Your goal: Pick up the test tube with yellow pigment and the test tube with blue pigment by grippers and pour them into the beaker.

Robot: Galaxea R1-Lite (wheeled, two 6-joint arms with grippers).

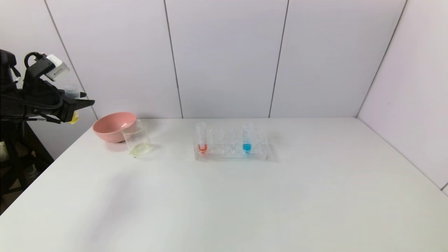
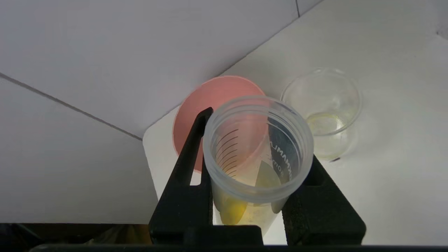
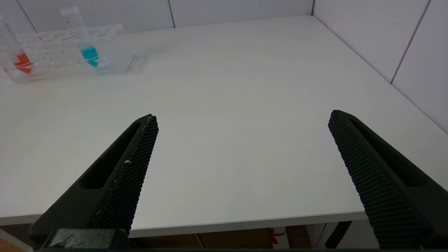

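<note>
left gripper [image 2: 252, 182] clenches the clear yellow-tipped test tube [image 2: 257, 154] at nine o'clock of the small glass beaker [image 1: 137, 140]; right gripper [image 3: 241, 122] fingers released, over the white surface [image 3: 245, 87].

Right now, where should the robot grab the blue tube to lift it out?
Probably the bare upper part of the test tube with blue pigment, from above. It stands upright in the clear rack, through which its lower end shows. The open right gripper is free.
</note>
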